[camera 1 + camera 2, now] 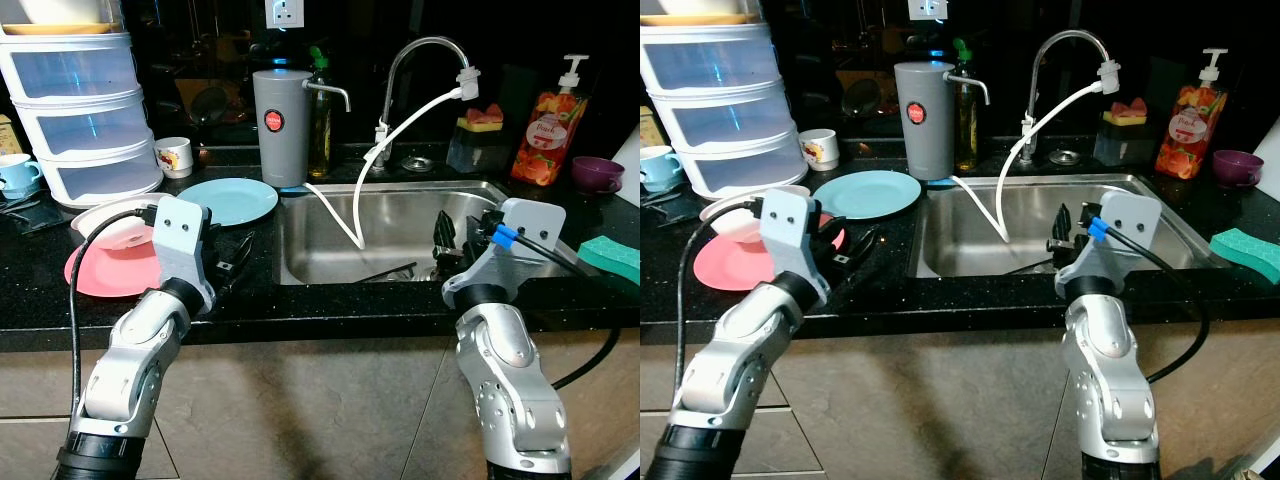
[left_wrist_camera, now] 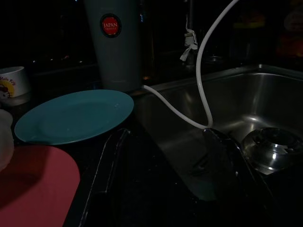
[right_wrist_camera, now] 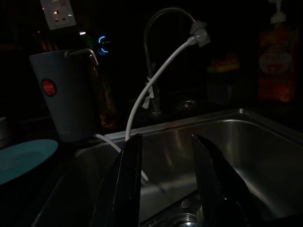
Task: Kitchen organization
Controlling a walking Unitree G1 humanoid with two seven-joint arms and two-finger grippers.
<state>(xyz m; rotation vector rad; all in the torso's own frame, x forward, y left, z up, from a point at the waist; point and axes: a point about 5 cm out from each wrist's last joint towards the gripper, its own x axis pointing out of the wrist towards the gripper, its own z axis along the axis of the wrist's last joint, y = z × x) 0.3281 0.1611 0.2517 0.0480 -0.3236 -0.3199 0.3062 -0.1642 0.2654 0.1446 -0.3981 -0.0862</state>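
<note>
A pink plate (image 1: 95,272) lies on the black counter at the left, with a white dish (image 1: 112,218) resting on its far edge. Behind them lies a teal plate (image 1: 228,200), beside the steel sink (image 1: 400,222). My left gripper (image 1: 234,256) hovers low over the counter between the pink plate and the sink; in the left wrist view the left gripper (image 2: 170,170) is open and empty. My right gripper (image 1: 450,238) hangs over the sink's right part, open with nothing between its fingers (image 3: 129,179).
A faucet (image 1: 420,48) with a white hose (image 1: 400,128) drops into the sink. A grey jug (image 1: 280,125), a mug (image 1: 173,156), plastic drawers (image 1: 80,110) and a blue cup (image 1: 18,172) stand behind. A soap bottle (image 1: 548,130), purple bowl (image 1: 597,173) and green sponge (image 1: 612,256) sit right.
</note>
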